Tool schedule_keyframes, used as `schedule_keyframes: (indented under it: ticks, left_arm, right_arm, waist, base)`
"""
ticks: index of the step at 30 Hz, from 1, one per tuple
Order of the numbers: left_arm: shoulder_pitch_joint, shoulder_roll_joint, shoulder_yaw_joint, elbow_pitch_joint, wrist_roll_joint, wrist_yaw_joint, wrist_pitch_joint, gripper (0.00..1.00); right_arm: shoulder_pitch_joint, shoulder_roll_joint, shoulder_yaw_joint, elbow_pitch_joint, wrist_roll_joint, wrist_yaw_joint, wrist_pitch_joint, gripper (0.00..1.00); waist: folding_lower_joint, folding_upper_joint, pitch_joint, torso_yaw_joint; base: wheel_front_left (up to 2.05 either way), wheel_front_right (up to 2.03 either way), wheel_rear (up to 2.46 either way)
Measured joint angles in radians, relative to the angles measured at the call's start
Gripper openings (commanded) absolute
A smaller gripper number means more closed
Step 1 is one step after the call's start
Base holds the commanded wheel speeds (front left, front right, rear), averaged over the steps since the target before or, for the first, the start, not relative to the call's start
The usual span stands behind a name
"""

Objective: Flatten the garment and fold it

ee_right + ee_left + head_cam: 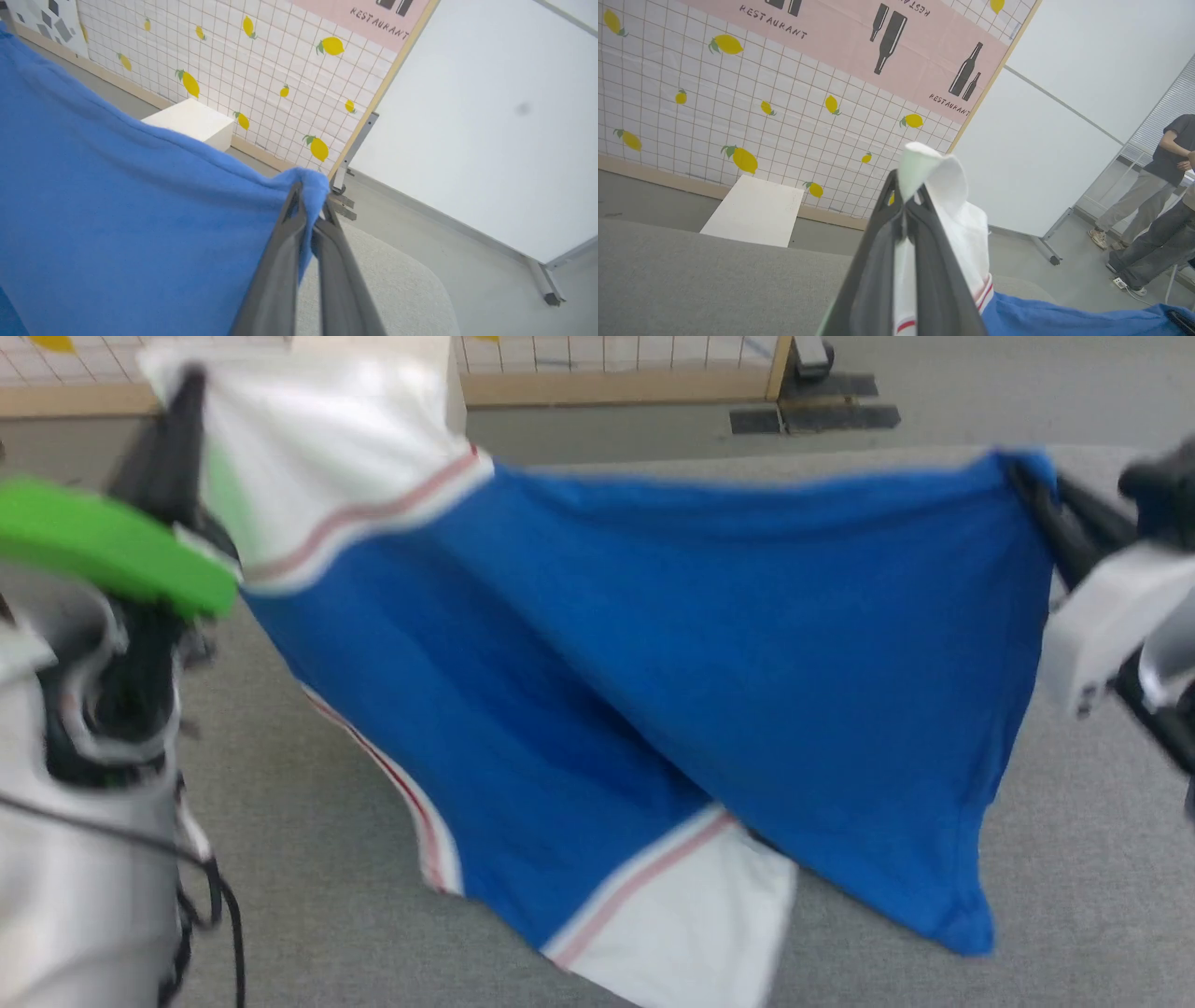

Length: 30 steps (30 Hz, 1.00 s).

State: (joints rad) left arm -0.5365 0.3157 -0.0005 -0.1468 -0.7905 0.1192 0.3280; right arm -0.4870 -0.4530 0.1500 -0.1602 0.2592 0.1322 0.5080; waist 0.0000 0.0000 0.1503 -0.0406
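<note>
left claw (903,198) clamped on garment (653,644) (white sleeve) | right claw (309,201) clamped on blue corner

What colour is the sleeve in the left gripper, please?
White sleeve with red stripe trim, best in the head view.

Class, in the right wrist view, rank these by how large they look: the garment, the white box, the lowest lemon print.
1. garment, largest, though it is nearest the camera
2. white box
3. lemon print, smallest
</note>
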Motion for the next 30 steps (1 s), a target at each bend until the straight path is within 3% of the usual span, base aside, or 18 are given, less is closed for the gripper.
schedule_keyframes:
  ticks: [3, 9, 19, 24, 30]
  left_arm:
    - [-0.183, 0.004, -0.014, 0.056, 0.015, -0.001, 0.004, 0.0]
    - [-0.502, 0.005, -0.025, 0.193, 0.073, 0.014, -0.047, 0.0]
    - [-0.975, -0.01, 0.037, 0.355, 0.086, 0.017, -0.238, 0.0]
    - [-1.148, -0.014, 0.023, 0.387, 0.1, -0.052, -0.359, 0.0]
    - [-1.159, -0.019, -0.014, 0.458, 0.109, -0.13, -0.415, 0.0]
  right_arm:
    - [-0.15, -0.03, 0.043, 0.022, 0.006, 0.0, 0.035, 0.0]
    - [-0.415, -0.03, 0.084, 0.122, -0.009, 0.0, 0.045, 0.0]
    - [-0.81, 0.093, 0.013, 0.313, -0.042, 0.0, -0.063, 0.0]
    - [-0.937, 0.114, -0.038, 0.359, -0.108, 0.0, -0.15, 0.0]
    - [-0.949, 0.128, -0.055, 0.393, -0.144, 0.0, -0.235, 0.0]
  waist:
    - [0.0, 0.0, 0.049, -0.005]
    - [0.0, 0.0, 0.157, -0.012]
    - [0.0002, 0.0, 0.352, -0.032]
    - [0.0002, 0.0, 0.434, -0.04]
    - [0.0003, 0.0, 0.483, -0.036]
  base:
    - [0.0, 0.0, 0.0]
    - [0.0, 0.0, 0.0]
    - [0.0, 0.0, 0.0]
    - [0.0, 0.0, 0.0]
    - [0.0, 0.0, 0.0]
